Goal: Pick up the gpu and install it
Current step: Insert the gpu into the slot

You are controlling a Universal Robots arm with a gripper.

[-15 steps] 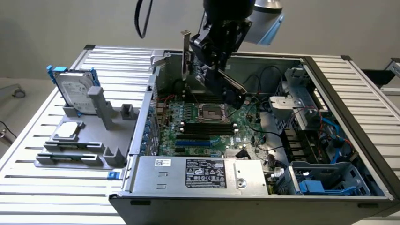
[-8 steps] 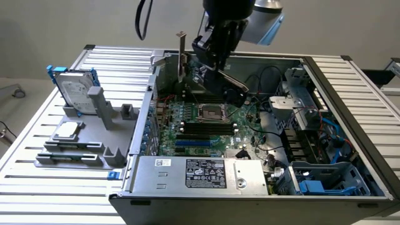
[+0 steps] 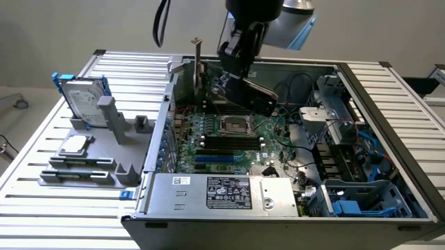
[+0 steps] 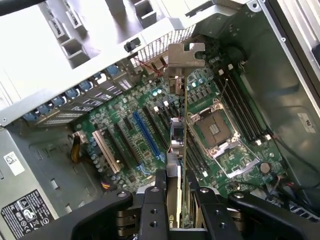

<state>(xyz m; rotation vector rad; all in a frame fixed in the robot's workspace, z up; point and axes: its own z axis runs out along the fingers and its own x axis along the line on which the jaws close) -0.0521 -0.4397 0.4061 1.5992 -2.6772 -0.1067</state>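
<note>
The gpu point(image 4: 185, 85) hangs edge-on over the open computer case, held above the motherboard point(image 4: 125, 125). Its silver bracket end point(image 4: 185, 54) points away from the wrist camera, and its thin edge runs back between the fingers. My gripper point(image 4: 176, 205) is shut on the card, with one black finger point(image 4: 154, 202) on each side. In the exterior view the gripper point(image 3: 240, 78) is at the back of the case, and the gpu's bracket point(image 3: 197, 67) stands upright beside it. A blue expansion slot point(image 4: 145, 132) lies on the board below and to one side of the card.
The CPU socket point(image 3: 233, 125) and memory slots sit mid-board. A power supply point(image 3: 222, 192) fills the case front, with a drive cage and cables point(image 3: 361, 198) at the exterior view's right. A silver hard drive in a blue frame point(image 3: 83, 101) stands on a grey fixture point(image 3: 90, 156) at the exterior view's left.
</note>
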